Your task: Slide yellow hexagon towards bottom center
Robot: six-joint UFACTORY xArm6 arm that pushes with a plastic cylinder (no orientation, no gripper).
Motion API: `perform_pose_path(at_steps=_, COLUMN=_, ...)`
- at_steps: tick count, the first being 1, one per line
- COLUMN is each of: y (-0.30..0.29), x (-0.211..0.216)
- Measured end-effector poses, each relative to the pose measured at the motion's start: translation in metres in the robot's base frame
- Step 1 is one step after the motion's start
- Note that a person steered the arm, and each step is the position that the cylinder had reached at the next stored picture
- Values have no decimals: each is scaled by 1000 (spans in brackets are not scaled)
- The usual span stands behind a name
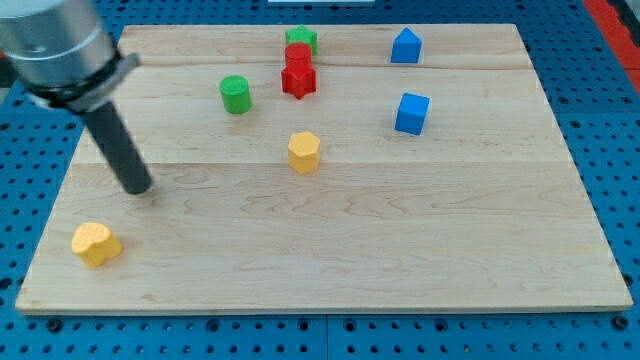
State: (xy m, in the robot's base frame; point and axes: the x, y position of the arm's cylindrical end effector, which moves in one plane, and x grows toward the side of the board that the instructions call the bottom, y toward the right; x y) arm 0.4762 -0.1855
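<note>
The yellow hexagon point(304, 152) is seen upright near the board's middle — slightly toward the view's top.

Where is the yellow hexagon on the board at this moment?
The yellow hexagon sits near the board's middle, slightly toward the view's top, below the red star and left of the blue cube. My tip is well to its left.

Colours of blocks, board and rod.
Pale wood-grain board point(400, 250) on blue perforated table point(20, 330): yellow hexagon point(304, 152), yellow heart-like block point(96, 244), green cylinder point(235, 94), green block point(301, 39), two red blocks point(298, 72), two blue blocks point(411, 113); dark rod point(118, 150).
</note>
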Motion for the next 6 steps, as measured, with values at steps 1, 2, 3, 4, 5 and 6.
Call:
perform_pose_path(at_steps=1, y=12, x=-1)
perform_pose_path(at_steps=2, y=18, x=-43)
perform_pose_path(at_steps=3, y=75, x=-73)
perform_pose_path(at_steps=4, y=157, x=-82)
perform_pose_path(at_steps=5, y=216, x=-78)
perform_pose_path(at_steps=6, y=211, x=-69)
